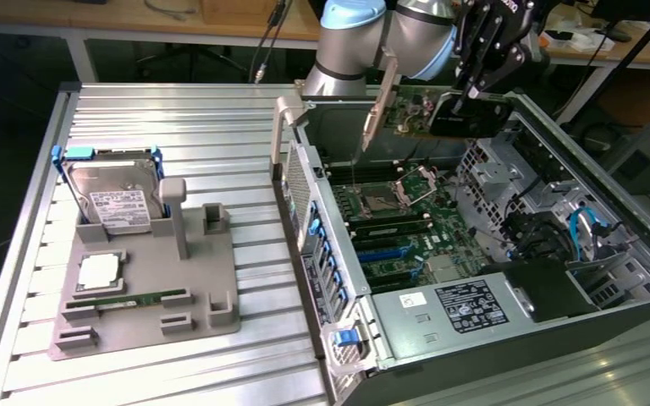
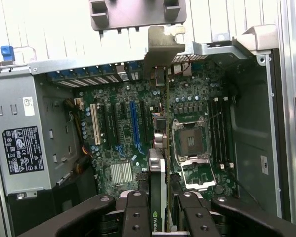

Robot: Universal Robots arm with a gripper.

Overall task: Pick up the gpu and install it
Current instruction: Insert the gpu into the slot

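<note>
One card, the gpu (image 1: 432, 114), is hanging in the tool (image 1: 477, 93) above the open computer case (image 1: 596, 182). The tool is partly closed, and its two fingers (image 2: 136, 217) are pressing on the flat faces of the card. In the wrist view the gpu (image 2: 160, 187) is standing on its edge between them, so it is appearing only as a thin line running away from the tool. It is probably being held this way because a card must go edge-first into a slot.

Below the tool the motherboard (image 2: 123, 128) is lying at the bottom of the case, with its long expansion slots (image 2: 134, 121) and the bare processor socket (image 2: 191, 143). The card's silver bracket (image 2: 162, 42) is pointing toward the rear wall of the case, where the slot openings are. The gpu is clearly above the board and is not touching any slot.

Beside the case, well away from the tool, a grey holder (image 1: 150, 292) is sitting on the ribbed metal surface (image 1: 179, 118) with a hard drive (image 1: 111, 199), a processor (image 1: 99, 271) and a RAM stick (image 1: 128, 299).

Much is hidden. The fan side of the card is not readable from the wrist, its lower contact edge is not visible, and the exact slot under it cannot be told. The arm (image 1: 354, 42) is being cut off at the edge of the exterior view.
</note>
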